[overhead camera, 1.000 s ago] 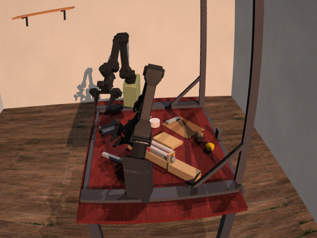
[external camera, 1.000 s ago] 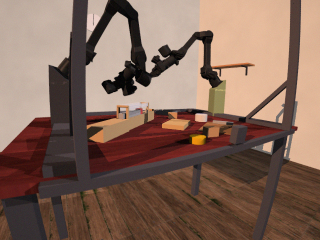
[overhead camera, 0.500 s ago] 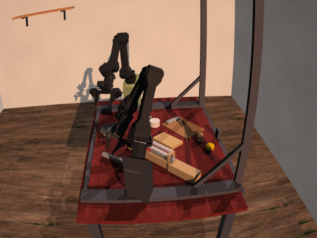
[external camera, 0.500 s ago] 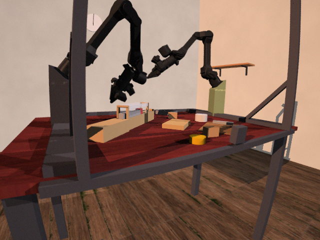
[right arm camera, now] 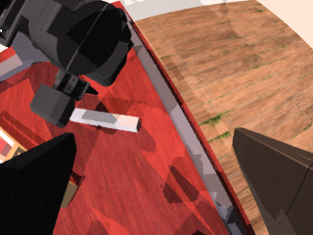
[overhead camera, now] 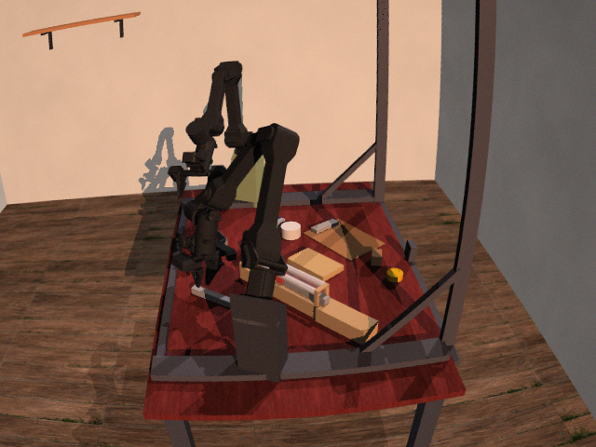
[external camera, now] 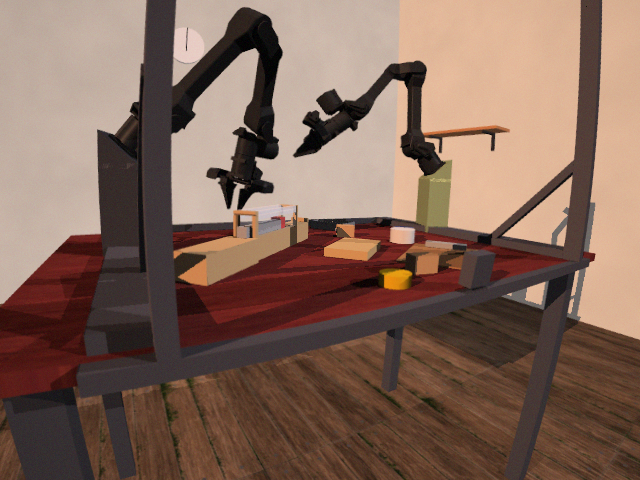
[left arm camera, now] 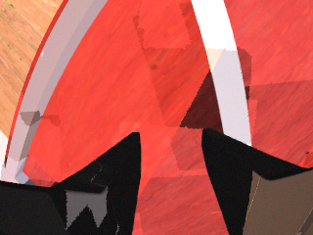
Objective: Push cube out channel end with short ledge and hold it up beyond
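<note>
From the top view, find the red cube [overhead camera: 279, 279] [external camera: 279, 222] [right arm camera: 5, 147] inside the channel [overhead camera: 347, 321] [external camera: 258, 252] [right arm camera: 18, 148], ahead of the left jaws [overhead camera: 203, 282] [external camera: 235, 207] and off to one side. Close below them, a pale stick [overhead camera: 197, 291] [left arm camera: 226, 95] [right arm camera: 105, 119] on the table [overhead camera: 192, 404] [external camera: 289, 294] [left arm camera: 171, 211] [right arm camera: 108, 186].

In the exterior view, left jaws low over the table, pointing down; right jaws [overhead camera: 195, 199] [external camera: 295, 155] well apart from the cube.

In the left wrist view, left jaws a little open, nothing held, stick by one tip. Probably light, stiff, not easy to break, maybe slippery. Best to pinch its long sides near one end.

In the right wrist view, right jaws nearly all the way open, nothing held. Likely a light, hard cube too; once out, grab by two flat sides.
</note>
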Action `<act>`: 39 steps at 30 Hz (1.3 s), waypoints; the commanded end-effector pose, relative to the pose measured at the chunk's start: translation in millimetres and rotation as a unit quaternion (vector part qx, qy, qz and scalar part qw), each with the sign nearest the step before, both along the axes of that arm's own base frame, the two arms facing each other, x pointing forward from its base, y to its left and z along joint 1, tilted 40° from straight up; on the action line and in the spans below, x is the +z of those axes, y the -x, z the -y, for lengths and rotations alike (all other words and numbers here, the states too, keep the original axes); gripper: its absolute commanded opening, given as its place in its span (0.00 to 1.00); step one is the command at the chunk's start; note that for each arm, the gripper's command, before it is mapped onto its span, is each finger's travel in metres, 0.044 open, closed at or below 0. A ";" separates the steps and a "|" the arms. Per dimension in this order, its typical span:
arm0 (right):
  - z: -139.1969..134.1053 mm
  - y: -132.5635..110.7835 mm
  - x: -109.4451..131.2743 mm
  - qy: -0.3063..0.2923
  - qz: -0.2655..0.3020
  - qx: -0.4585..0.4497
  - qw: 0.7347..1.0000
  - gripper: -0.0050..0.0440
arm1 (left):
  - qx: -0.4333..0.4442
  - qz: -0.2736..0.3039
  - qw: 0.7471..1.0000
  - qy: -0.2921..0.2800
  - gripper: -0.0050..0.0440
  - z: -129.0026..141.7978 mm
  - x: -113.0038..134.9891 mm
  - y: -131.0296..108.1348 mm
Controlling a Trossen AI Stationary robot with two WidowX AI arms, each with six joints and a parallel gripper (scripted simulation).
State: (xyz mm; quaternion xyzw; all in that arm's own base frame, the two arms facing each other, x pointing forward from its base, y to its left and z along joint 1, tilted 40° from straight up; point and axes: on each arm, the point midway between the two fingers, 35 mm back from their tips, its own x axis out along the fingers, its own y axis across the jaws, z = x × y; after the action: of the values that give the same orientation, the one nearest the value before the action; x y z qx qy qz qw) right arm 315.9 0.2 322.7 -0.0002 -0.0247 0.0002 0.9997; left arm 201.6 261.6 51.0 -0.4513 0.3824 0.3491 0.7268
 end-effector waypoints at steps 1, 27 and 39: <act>0.2 4.0 10.8 -0.001 0.015 -0.001 1.000 0.92 | 0.051 0.109 0.990 0.069 0.41 -1.1 8.1 -25.5; 0.2 4.0 10.8 -0.001 0.015 -0.001 1.000 0.92 | 0.073 0.123 0.986 0.091 0.41 -1.4 6.5 -35.2; 0.2 4.0 10.8 -0.001 0.015 -0.001 1.000 0.92 | 0.073 0.121 0.986 0.093 0.41 -2.0 -4.2 -43.4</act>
State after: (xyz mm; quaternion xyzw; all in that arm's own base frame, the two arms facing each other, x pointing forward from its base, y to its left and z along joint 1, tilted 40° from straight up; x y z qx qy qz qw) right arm 315.9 0.2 322.7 -0.0002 -0.0247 0.0002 0.9997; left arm 243.7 261.0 43.9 -0.5850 0.2935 0.3041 0.6922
